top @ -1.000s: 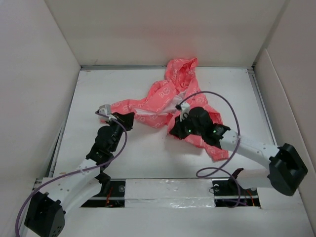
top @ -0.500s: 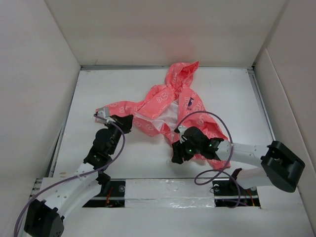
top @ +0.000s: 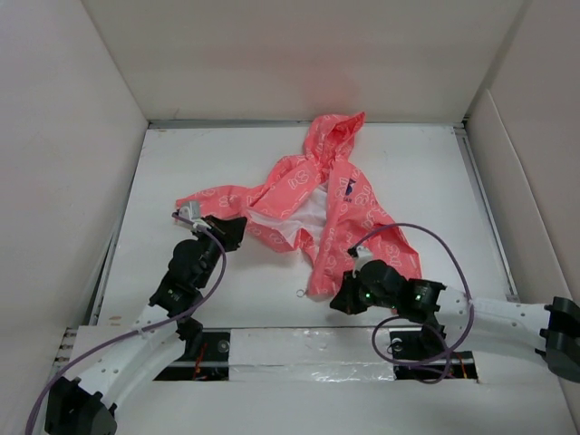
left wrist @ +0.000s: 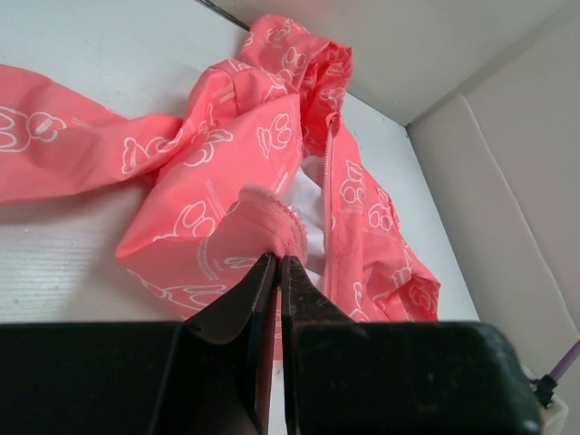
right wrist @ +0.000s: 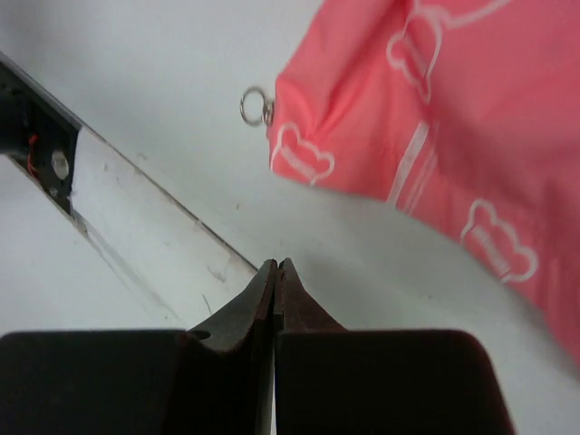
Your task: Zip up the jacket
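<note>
Jacket [top: 308,195] lies rumpled mid-worktop [top: 426,172], hood toward the far wall, front gaping with white lining showing. Left claw [top: 237,227] is clamped on a bunched fold of the jacket's lower left edge; left wrist view shows the fabric [left wrist: 227,163] pinched between the tips [left wrist: 278,263]. Right claw [top: 337,304] is closed on nothing, moving low over the worktop just near-side of the right front panel's hem, not touching it. A small metal ring [right wrist: 256,106] hangs off that hem corner, ahead and left of the right claw's tips [right wrist: 275,267].
</note>
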Robot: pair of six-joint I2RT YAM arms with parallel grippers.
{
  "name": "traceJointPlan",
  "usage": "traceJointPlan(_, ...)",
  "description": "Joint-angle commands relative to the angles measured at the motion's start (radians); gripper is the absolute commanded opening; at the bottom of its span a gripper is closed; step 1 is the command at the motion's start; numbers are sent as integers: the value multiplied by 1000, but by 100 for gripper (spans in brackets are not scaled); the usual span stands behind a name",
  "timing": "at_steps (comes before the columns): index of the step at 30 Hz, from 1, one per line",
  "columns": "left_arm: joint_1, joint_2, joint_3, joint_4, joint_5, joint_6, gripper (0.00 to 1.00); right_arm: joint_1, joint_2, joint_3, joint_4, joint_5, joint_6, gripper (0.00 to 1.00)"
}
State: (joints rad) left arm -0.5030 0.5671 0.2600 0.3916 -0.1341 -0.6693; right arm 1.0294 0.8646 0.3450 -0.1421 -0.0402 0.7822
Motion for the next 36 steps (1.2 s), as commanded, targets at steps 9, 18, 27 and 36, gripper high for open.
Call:
traceJointPlan(9, -3, 13, 1, 58, 47, -35, 0, 201, 218, 60, 258, 183, 264, 70)
traceJointPlan(18, -3, -10, -2, 63, 51, -41, 0, 262, 353, 28, 391, 450, 454, 60)
traceJointPlan(27, -3, -78, 4, 10, 47, -39, 0, 320, 493, 81, 311, 726, 657, 47)
traceJointPlan(36, -3, -55, 5, 32, 67, -38, 0, 330, 498, 71, 259, 861, 716, 42)
